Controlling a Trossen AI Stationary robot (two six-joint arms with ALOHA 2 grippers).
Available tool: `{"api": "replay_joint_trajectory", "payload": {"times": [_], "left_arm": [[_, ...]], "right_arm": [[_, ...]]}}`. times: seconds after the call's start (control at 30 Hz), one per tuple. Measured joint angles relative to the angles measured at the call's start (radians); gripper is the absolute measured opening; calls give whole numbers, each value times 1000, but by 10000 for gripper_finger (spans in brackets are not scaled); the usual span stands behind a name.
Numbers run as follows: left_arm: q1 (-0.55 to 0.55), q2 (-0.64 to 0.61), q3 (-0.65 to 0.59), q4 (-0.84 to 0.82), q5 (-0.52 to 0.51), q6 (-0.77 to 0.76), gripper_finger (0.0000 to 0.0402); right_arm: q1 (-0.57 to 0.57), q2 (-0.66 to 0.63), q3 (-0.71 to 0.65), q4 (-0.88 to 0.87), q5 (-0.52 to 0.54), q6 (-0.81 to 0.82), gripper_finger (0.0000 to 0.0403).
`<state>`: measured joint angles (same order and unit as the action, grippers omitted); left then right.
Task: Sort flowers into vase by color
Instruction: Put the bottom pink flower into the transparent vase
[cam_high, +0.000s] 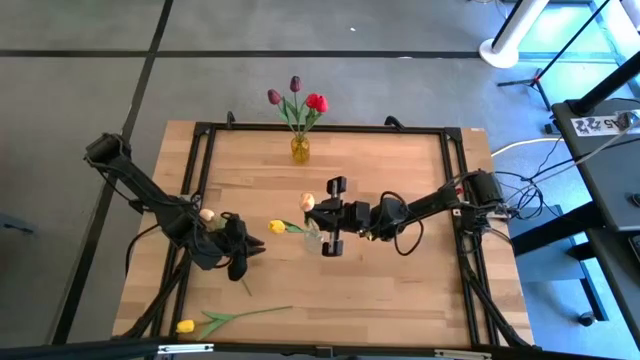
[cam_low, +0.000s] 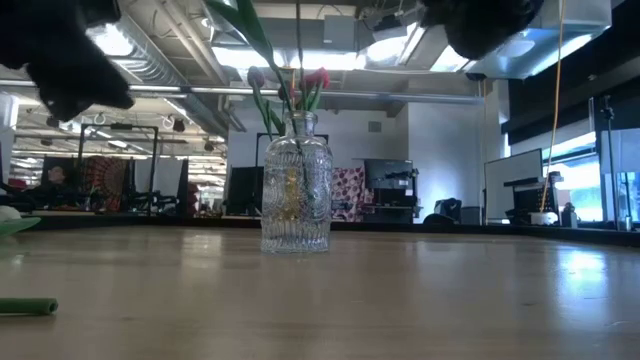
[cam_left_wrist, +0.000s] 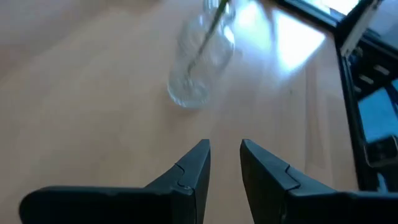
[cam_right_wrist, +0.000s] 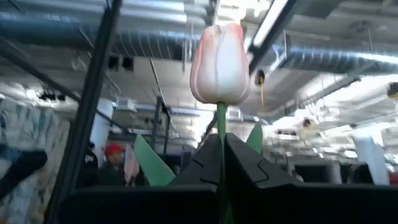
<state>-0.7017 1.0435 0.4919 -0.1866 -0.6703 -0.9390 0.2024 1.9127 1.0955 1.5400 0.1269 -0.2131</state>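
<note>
A clear glass vase (cam_high: 313, 238) (cam_low: 295, 195) (cam_left_wrist: 200, 62) stands mid-table; a yellow tulip (cam_high: 277, 227) leans out of its mouth toward the left. My right gripper (cam_high: 335, 215) (cam_right_wrist: 221, 140) hovers just right of this vase, shut on a pale peach tulip (cam_high: 308, 202) (cam_right_wrist: 219, 62). My left gripper (cam_high: 240, 258) (cam_left_wrist: 224, 146) is left of the vase, narrowly open and holding nothing. Another peach head (cam_high: 207, 214) lies beside the left arm. A second yellow tulip (cam_high: 185, 326) lies along the near edge. A yellow vase (cam_high: 300, 150) at the far edge holds purple and red tulips (cam_high: 296, 95). My right gripper pinches the peach tulip's stem (cam_right_wrist: 221, 118) between its two fingers, just below the head. The head stands upright past the fingers, lifted clear of the table. The fingers hide the stem's lower part.
A black frame (cam_high: 320, 128) runs round the wooden tabletop. A green stem end (cam_low: 28, 306) lies on the table near the low camera. Bare wood spreads right of and behind the right arm (cam_high: 430, 205).
</note>
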Motion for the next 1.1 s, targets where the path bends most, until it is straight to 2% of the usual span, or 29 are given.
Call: {"api": "replay_joint_trajectory", "payload": {"times": [0.3,0.43,0.5,0.67,0.73,0.87,1.0,1.1], "left_arm": [[-126,0,0,-50,19,-80,85],[-172,23,8,-57,25,-98,81],[-166,33,33,-129,65,-149,73],[-99,34,123,-566,143,-450,62],[-64,34,134,-668,201,-541,66],[-18,36,115,-696,297,-598,94],[3,46,107,-753,301,-743,134],[24,56,106,-798,310,-827,159]], "right_arm": [[7,1,-81,-4,41,0,9],[22,-4,-96,-76,77,1,24],[28,-13,-96,-130,83,1,50],[49,-68,-96,-238,129,-10,143],[58,-102,-96,-288,148,-37,180],[84,-163,-96,-383,202,-94,245],[114,-203,-96,-416,256,-188,293],[143,-229,-96,-419,314,-278,314]]}}
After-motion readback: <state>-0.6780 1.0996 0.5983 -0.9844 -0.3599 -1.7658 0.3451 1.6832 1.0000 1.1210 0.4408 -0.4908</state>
